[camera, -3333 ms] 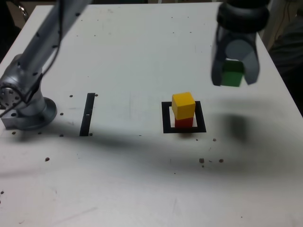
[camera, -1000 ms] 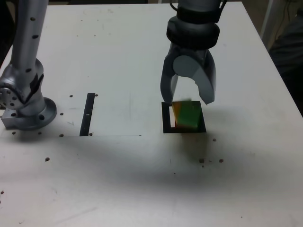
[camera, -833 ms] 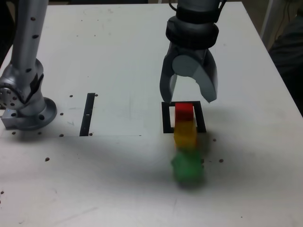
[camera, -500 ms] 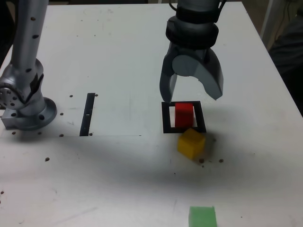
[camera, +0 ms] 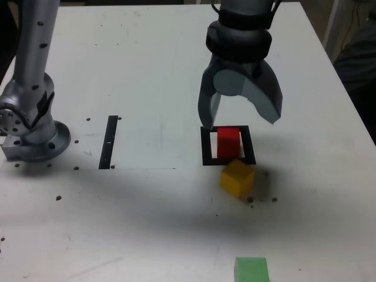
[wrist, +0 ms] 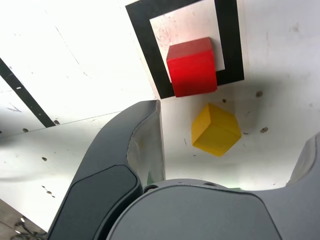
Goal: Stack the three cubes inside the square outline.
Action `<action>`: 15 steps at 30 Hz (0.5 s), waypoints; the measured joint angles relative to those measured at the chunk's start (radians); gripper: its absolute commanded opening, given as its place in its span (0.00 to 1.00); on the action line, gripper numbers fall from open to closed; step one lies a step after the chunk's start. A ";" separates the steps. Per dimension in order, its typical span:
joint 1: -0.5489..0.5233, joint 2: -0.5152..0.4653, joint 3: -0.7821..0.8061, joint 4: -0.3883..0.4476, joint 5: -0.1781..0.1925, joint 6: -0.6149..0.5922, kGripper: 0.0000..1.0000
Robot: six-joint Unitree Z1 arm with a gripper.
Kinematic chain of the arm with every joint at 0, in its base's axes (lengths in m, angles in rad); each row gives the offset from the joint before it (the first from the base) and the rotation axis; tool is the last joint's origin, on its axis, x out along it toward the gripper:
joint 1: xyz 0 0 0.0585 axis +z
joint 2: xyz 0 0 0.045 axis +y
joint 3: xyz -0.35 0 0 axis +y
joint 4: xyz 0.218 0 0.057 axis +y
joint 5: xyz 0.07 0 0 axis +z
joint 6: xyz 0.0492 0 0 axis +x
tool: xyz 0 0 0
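Exterior view shows your claw (camera: 239,114) wide and empty above the square outline (camera: 228,145), which holds only 1 red cube (camera: 228,142). The yellow cube (camera: 237,177) sits just outside, the green cube (camera: 251,269) well away on the surface (camera: 147,223). You're restacking; fetch yellow next.

Red cube (camera: 228,143) in square outline (camera: 205,147); yellow cube (camera: 237,177), green cube (camera: 251,270) outside.
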 measured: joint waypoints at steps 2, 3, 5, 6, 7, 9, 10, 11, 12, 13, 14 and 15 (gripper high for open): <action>-0.017 0.000 0.000 0.000 0.004 0.009 0.99; -0.026 0.000 0.000 0.000 0.006 0.012 0.99; -0.048 0.000 0.000 -0.002 0.009 0.016 0.99; -0.058 0.000 0.000 -0.004 0.010 0.018 0.99; -0.067 0.000 0.000 -0.007 0.010 0.020 0.99; -0.088 0.002 0.000 -0.014 0.010 0.029 0.99; -0.098 0.005 0.000 -0.018 0.010 0.038 0.99; -0.107 0.008 -0.001 -0.021 0.010 0.049 0.99; -0.115 0.013 -0.001 -0.023 0.010 0.062 0.99; -0.121 0.018 -0.001 -0.024 0.010 0.074 0.99; -0.125 0.022 -0.001 -0.025 0.012 0.086 0.99; -0.129 0.026 -0.001 -0.027 0.015 0.098 0.99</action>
